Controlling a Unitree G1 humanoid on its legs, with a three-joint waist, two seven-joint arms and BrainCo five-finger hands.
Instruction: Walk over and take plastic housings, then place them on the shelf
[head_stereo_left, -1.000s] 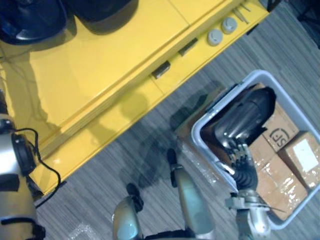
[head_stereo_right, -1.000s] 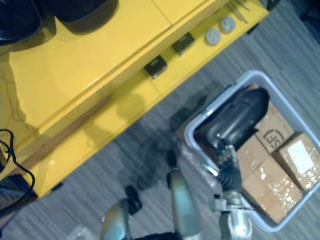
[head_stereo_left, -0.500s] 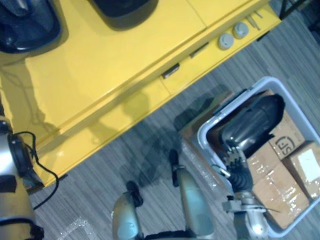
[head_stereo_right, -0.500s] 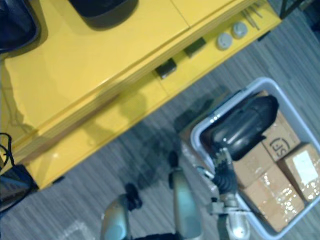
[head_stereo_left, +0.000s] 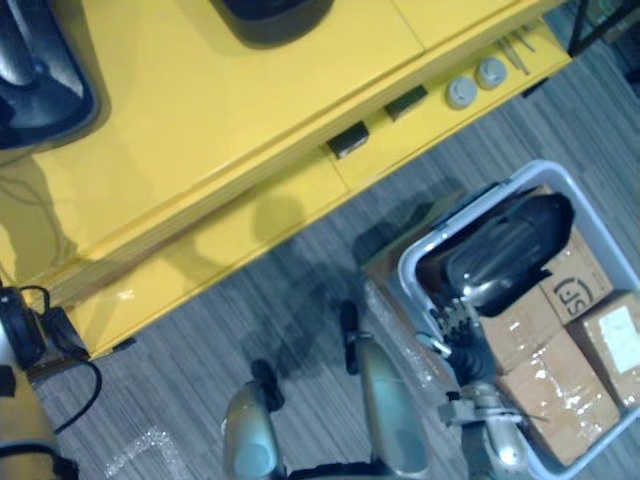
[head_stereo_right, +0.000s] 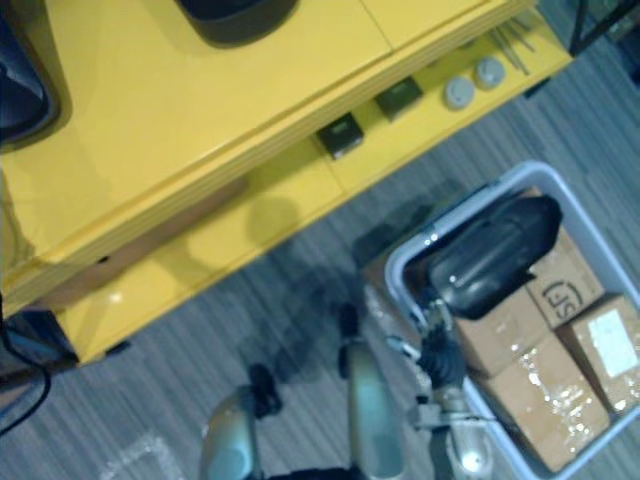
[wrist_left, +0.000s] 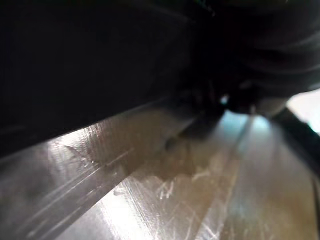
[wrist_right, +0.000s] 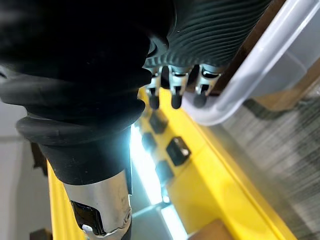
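A glossy black plastic housing (head_stereo_left: 500, 250) lies tilted along the far-left side of a pale grey bin (head_stereo_left: 500, 180) on the floor at the right. My right hand (head_stereo_left: 458, 325) reaches into the bin just inside its near-left rim. Its fingers (wrist_right: 173, 85) hang straight and relaxed, touching the housing's lower end and holding nothing. The bin's rim (wrist_right: 250, 75) curves right beside them. Two more black housings (head_stereo_left: 270, 15) (head_stereo_left: 40, 70) rest on top of the yellow shelf unit (head_stereo_left: 200, 130). My left hand's dark cover (wrist_left: 265, 45) shows close over a scratched brown surface.
Taped cardboard boxes (head_stereo_left: 550, 390) take up the rest of the bin. On the yellow unit's lower ledge sit two small black boxes (head_stereo_left: 347, 140) (head_stereo_left: 405, 102) and two grey round discs (head_stereo_left: 461, 93). Grey striped carpet (head_stereo_left: 280, 300) lies between the unit and the bin.
The camera has moved, so the whole scene has shifted. Relative to the bin, my right hand has slid toward the near-left rim, to the housing's lower end.
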